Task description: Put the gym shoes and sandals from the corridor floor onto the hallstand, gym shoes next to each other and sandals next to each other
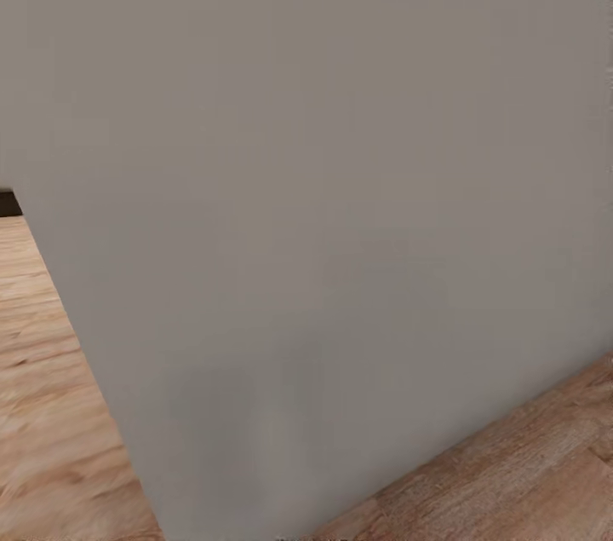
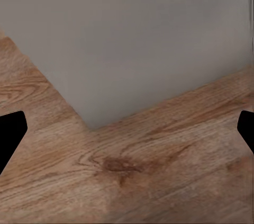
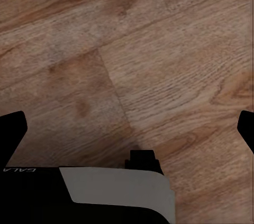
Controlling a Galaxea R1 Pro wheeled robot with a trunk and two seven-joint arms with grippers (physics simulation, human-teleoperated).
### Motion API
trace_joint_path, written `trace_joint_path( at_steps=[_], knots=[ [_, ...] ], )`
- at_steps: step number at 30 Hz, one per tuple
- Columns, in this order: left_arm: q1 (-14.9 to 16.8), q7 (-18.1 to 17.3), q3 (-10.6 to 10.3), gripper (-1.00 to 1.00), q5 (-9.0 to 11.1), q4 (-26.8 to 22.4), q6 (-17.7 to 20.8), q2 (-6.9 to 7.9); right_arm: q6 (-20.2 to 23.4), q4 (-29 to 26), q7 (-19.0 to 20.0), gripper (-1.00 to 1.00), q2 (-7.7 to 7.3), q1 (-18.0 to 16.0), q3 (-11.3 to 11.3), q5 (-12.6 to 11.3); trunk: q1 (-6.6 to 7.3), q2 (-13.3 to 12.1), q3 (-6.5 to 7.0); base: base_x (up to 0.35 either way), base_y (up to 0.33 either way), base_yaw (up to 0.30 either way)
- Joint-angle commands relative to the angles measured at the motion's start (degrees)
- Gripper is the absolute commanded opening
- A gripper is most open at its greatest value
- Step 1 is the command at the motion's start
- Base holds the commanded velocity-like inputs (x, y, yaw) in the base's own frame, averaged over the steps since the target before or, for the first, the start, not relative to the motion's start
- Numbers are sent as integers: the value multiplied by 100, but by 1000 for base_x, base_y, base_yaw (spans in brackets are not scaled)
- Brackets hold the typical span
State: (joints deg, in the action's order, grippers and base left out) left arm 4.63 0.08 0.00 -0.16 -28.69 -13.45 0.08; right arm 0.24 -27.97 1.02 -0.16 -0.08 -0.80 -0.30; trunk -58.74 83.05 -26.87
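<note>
Close ahead, grey wall (image 1: 340,183), wood-grain plank floor (image 1: 51,405)

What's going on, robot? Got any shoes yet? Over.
Left gripper open, empty. Right gripper open, empty. No shoes or rack sighted, just corridor floor. Grey wall corner close ahead, blocking the head view.

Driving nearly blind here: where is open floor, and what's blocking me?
Bare corridor floor lies left of the grey wall corner, with a narrower strip at its right foot. That wall blocks straight ahead. Planks under the left gripper and right gripper are bare.
</note>
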Motion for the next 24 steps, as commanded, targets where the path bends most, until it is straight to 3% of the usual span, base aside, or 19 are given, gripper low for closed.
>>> trace_joint_path(
  at_steps=[1,9,24],
  knots=[
    [3,1,0,100,-2,3,-17,0,3,-5,9,100,0,-1,-8,-4,1,3,-6,-111,-164,0],
    [3,1,0,100,-2,3,-17,0,3,-27,4,100,-1,-1,-14,-7,1,3,-6,-143,-210,-114],
    [3,1,0,100,-2,3,-17,0,3,-43,3,100,-16,-1,-17,-14,1,3,-6,-159,-240,-240]
  ],
)
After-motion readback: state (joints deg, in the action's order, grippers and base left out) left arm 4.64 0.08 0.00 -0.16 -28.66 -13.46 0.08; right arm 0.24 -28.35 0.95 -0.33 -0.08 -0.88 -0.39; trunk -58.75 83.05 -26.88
